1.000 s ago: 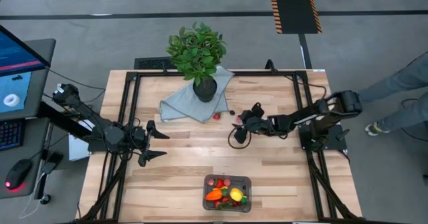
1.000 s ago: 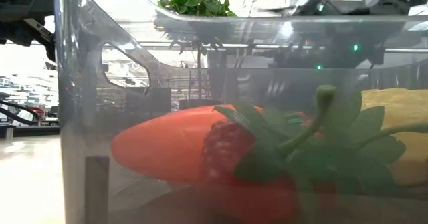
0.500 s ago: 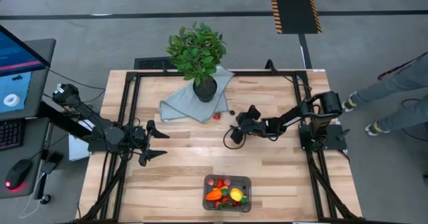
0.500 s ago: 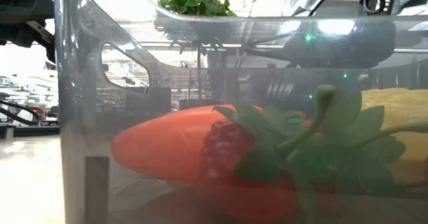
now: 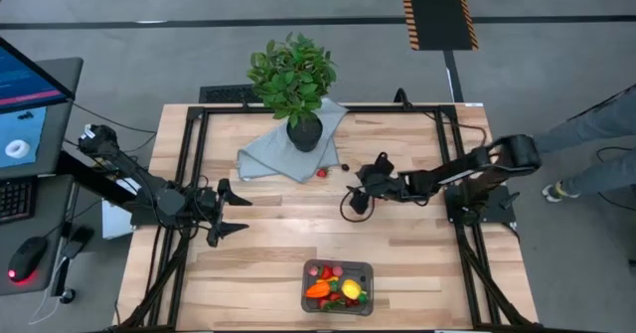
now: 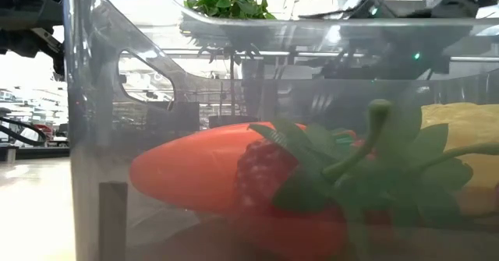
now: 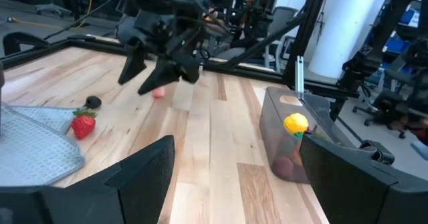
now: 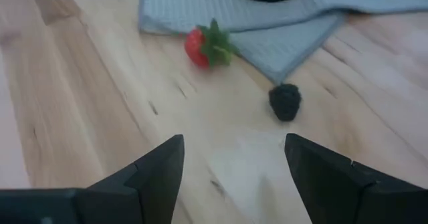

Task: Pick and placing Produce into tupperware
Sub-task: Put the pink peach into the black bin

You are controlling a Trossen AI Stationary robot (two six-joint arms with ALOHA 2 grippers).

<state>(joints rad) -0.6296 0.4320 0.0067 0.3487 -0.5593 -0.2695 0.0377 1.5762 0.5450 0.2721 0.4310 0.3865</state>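
Right arm swung since the earlier frames: half a second back its elbow was tucked in and the gripper sat a touch further toward 9 o'clock; now the arm is stretched out again and the right gripper (image 5: 350, 184) is back near table centre, just short of the loose pieces. Left arm hasn't shifted: left gripper (image 5: 237, 215) parked at about 9 o'clock on the table, fingers spread wide, holding nothing. Right gripper's fingers are parted and empty in its wrist view, with bare wood between them. Loose produce left on the table: a strawberry (image 8: 206, 45) lying at the edge of the cloth (image 8: 281, 23), a dark berry (image 8: 285, 101) just beside the cloth, and a small pink berry (image 7: 158, 92) that the left wrist view shows close under the right gripper. From the right gripper, in the high view, the strawberry (image 5: 321, 173) lies toward 10–11 o'clock and the dark berry is nearer on the same side. Strawberry's long axis runs roughly along the cloth edge, leafy cap pointing away from the tip. Right arm is clearly the nearer one; the left is well apart. Tupperware (image 5: 307, 273) sits at 6 o'clock near the front edge, already holding a carrot (image 6: 195, 175), a yellow bell pepper and strawberries. Likely next: short reach forward-down onto the nearest berry, then carry to 6 o'clock.
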